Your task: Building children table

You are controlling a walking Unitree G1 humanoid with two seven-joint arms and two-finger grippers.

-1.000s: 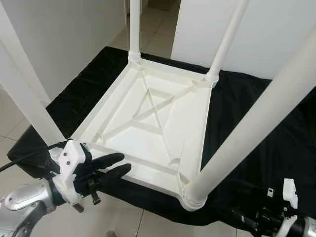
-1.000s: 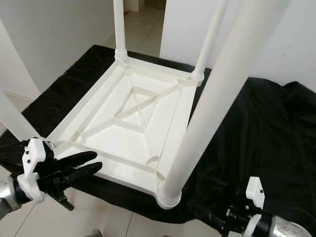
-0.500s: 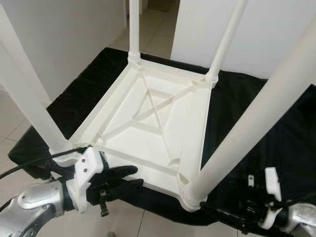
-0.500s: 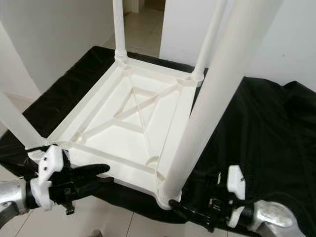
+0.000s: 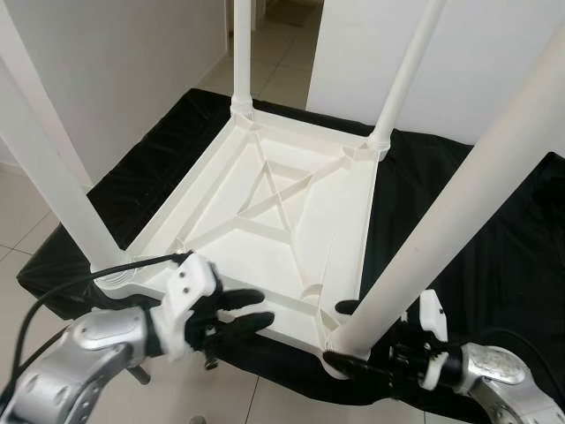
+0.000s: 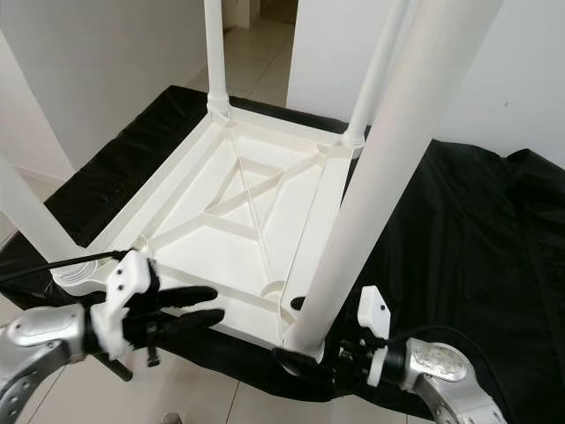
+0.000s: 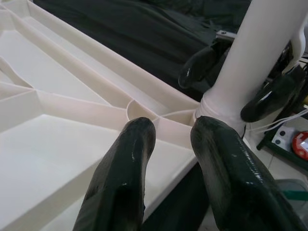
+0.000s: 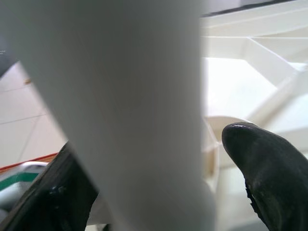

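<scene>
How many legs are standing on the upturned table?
4: near-left white plastic leg, far-left leg, far-right leg, and near-right leg, whose base the right hand straddles.

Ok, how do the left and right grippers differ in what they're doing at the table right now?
The right gripper has its fingers either side of the base of the near-right leg; the left gripper holds nothing, its fingers open at the near edge of the upturned tabletop. The right gripper reaches in from the right, the left gripper from the left. Both are low at the table's near side, over the black cloth.
</scene>
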